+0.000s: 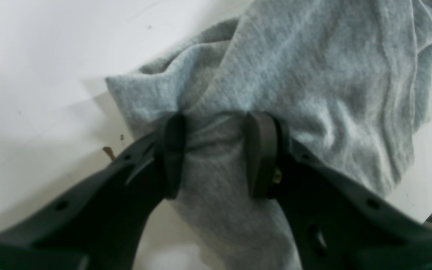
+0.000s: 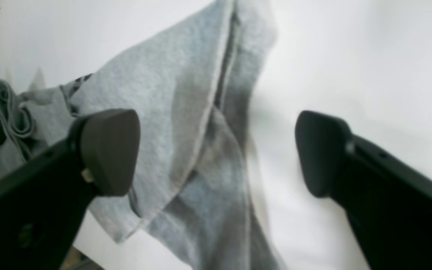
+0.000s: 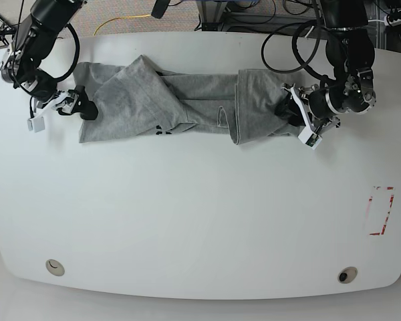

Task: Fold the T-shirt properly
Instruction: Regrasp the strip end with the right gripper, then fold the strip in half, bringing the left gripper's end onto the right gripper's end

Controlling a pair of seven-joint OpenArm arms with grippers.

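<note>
While the T-shirt (image 3: 180,103) lies stretched across the far half of the white tabletop (image 3: 200,221), the near half gives wide bare room. Its black lettering is mostly folded out of sight. The left gripper (image 1: 216,155) pinches a bunched fold of soft heather-grey knit at one end; the right gripper (image 2: 216,153) is spread wide over the other end, holding nothing.

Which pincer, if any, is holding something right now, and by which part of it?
The left pincer holds the T-shirt, pinching bunched fabric at the edge of its end. The right pincer is open around the opposite end, holding nothing.
</note>
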